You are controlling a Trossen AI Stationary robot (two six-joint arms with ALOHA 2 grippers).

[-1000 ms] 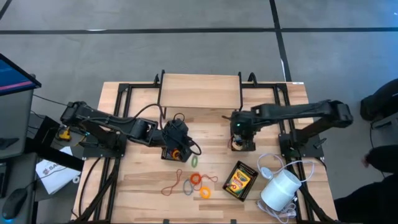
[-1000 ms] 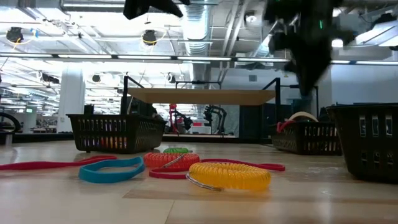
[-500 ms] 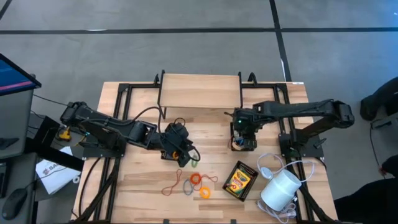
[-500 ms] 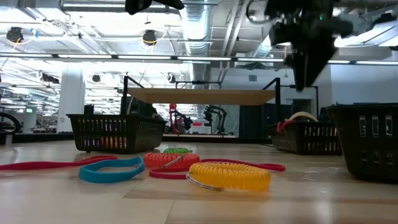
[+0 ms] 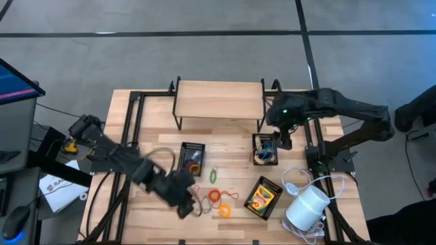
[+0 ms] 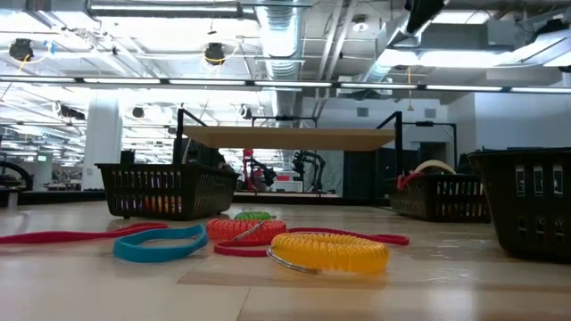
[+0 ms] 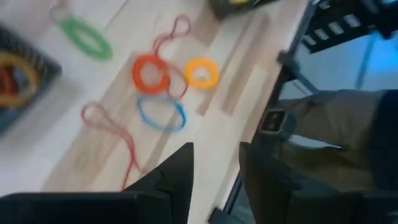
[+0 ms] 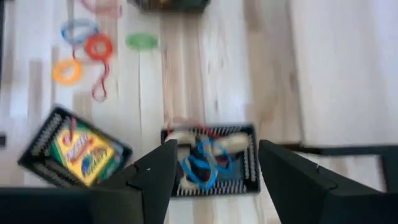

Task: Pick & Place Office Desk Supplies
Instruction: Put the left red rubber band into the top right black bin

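Several coil loops lie flat on the wood near the table's front: green [image 5: 213,175], orange [image 7: 151,73], yellow [image 7: 201,73], blue [image 7: 160,114] and a thin red one [image 7: 112,124]. My left gripper [image 5: 184,206] hovers just left of them, open by a narrow gap [image 7: 214,180], with nothing between its fingers. A yellow-and-green crayon box [image 5: 262,197] lies in a black mesh tray right of the loops. My right gripper [image 8: 214,180] is open and raised above the right mesh tray [image 5: 266,148], which holds blue, red and pale loops.
A second mesh tray [image 5: 192,158] with loops stands left of centre. A white cylinder [image 5: 306,207] with its cord sits at the front right corner. A wooden shelf [image 5: 219,99] spans the table's back. Black rails [image 5: 129,129] run down both sides.
My left gripper has swung from over the left tray toward the table's near edge, sinking a little, and now hangs beside the loose loops. My right gripper has risen straight up from the right tray, almost out of the low view. Nothing on the table has moved.
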